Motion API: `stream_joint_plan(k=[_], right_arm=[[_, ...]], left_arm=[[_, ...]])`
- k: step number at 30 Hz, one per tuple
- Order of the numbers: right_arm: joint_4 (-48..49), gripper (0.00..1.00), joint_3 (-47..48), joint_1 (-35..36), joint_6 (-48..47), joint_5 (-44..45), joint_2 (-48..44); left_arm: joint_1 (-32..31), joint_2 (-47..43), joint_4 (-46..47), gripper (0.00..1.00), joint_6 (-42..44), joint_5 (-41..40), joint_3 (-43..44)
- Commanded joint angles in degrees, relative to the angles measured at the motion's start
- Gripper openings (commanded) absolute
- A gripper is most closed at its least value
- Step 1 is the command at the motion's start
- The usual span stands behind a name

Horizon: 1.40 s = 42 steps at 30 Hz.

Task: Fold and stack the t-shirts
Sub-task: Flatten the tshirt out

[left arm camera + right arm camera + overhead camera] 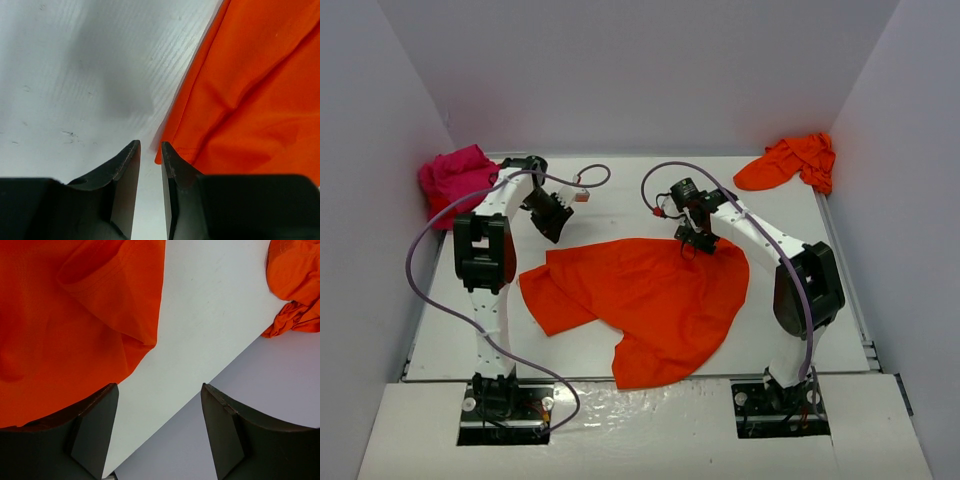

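One orange-red t-shirt [650, 295] lies spread and rumpled across the middle of the table. My left gripper [552, 226] hovers just off its back left corner. In the left wrist view the left gripper [150, 145] has its jaws a narrow gap apart with only bare table between them, and the shirt's hem [250, 90] lies just to the right. My right gripper [695, 243] is over the shirt's back right edge. In the right wrist view the right gripper [160, 387] stands wide open and empty, with the shirt's sleeve [60, 325] to its left.
A crumpled magenta t-shirt [455, 176] sits in the back left corner. A bunched orange-red t-shirt [795, 162] [295, 285] lies in the back right corner. Grey walls [640, 70] enclose the table on three sides. A small plug [582, 196] on the left arm's cable is held above the table.
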Motion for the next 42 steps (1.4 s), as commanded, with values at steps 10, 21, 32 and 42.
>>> stream_joint_plan(k=[10,21,32,42], right_arm=[[0.7,0.64,1.6,-0.1,1.0,2.4,1.7],[1.1,0.63,1.6,-0.1,1.6,3.2,3.5],[3.1,0.64,1.1,-0.3,0.9,3.3,3.5],[-0.7,0.59,15.4,-1.0,-0.5,-9.5,14.1]], left_arm=[[2.5,4.3,-14.9,0.21,8.1,3.4,5.8],[2.6,5.5,-20.4,0.27,11.0,5.0,7.6],[2.4,10.3,-19.3,0.0,8.8,4.7,10.0],[2.6,3.4,-12.8,0.0,7.4,2.0,2.6]])
